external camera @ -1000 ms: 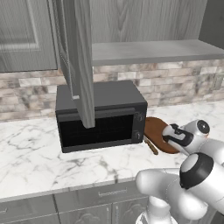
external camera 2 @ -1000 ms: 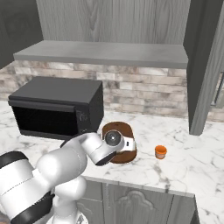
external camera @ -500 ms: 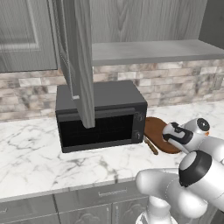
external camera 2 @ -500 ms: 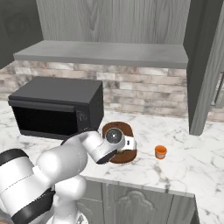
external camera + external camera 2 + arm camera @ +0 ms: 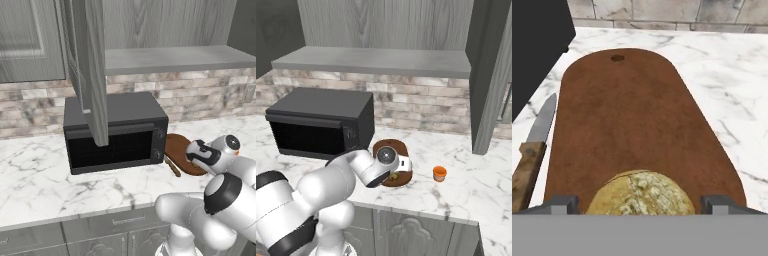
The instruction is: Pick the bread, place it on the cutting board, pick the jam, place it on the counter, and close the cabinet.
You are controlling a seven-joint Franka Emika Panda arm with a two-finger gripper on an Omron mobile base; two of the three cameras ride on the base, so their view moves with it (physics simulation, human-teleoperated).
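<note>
We have the bread (image 5: 640, 194) sitting between our jaws, low over the near end of the cutting board (image 5: 632, 120), the two fingertips (image 5: 559, 204) standing wide on either side of the loaf; whether they press it or have already let go, we cannot tell from the hand view. From the right base view the gripper (image 5: 397, 170) hangs over the board's front edge, so our main worry is placement: released this close to the rim, a round loaf could roll off onto the counter (image 5: 471, 185). A knife (image 5: 534, 150) lies just beside the board's left edge, and a careless retreat could knock it. The jam (image 5: 439, 173) already stands on the counter, apart from the board on its right, and a wide swing of our arm toward the cabinet (image 5: 90, 70) could tip it. The cabinet doors hang open above the microwave (image 5: 117, 132), and our elbow may clip them as we reach up.
</note>
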